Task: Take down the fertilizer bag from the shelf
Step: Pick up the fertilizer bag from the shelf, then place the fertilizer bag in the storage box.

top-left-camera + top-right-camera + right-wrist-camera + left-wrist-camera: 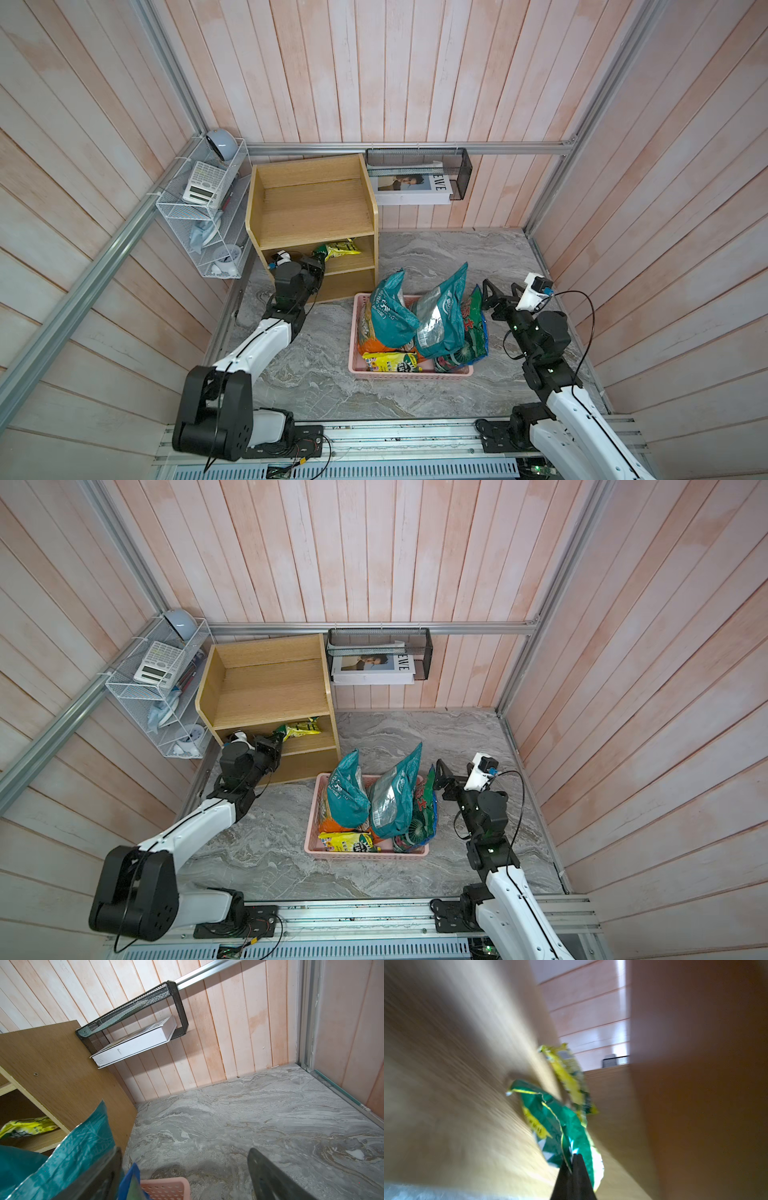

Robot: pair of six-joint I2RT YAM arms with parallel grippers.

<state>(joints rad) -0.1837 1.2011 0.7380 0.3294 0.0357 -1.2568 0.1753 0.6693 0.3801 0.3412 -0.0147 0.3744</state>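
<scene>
The left gripper (pixel 574 1160) is clamped on the front corner of the crinkled green-and-yellow plastic fertilizer bag (pixel 556 1118). The bag lies on the middle tier of the light-wood open shelf (pixel 316 208), and the grip is presumably for dragging it out. The right gripper (pixel 500 293) hangs with its jaws apart, away from the shelf.

fertilizer bag (pixel 550 1118) blurred, left hand (pixel 574 1157) edge-cropped
</scene>
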